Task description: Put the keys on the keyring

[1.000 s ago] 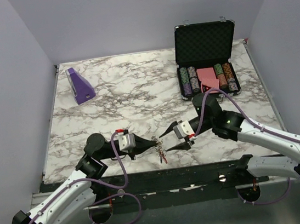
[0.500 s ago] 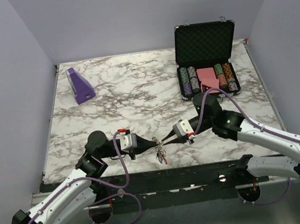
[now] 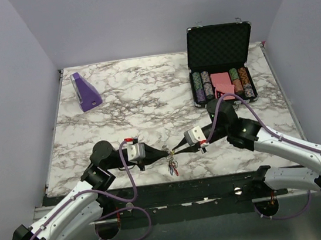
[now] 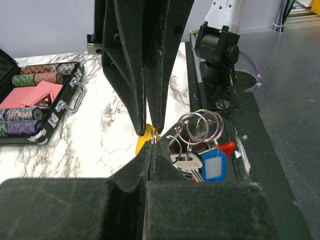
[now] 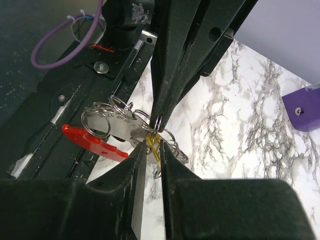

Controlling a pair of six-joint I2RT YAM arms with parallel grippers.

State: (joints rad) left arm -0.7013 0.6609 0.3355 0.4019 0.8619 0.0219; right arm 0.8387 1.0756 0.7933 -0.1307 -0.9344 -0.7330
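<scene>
We find the keyring (image 3: 171, 165) at the table's (image 3: 146, 98) near edge, a mere speck from above. The wrist views resolve one red crescent (image 5: 92, 141), one blue tag (image 4: 212, 167) and about three loops; the overlapping keys stay uncounted. The left gripper (image 4: 151, 150), fingers pressed together, pinches a ring. The right gripper (image 5: 153, 150) is part open around the yellow key (image 5: 154, 141).

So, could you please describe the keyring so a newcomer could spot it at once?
On the marble table, find the middle of the near edge, where both pairs of jaws meet. The keyring hangs there: unlike the chip case and purple block farther back, it is a bunch of thin metal rings with a red curved piece and blue tag.
</scene>
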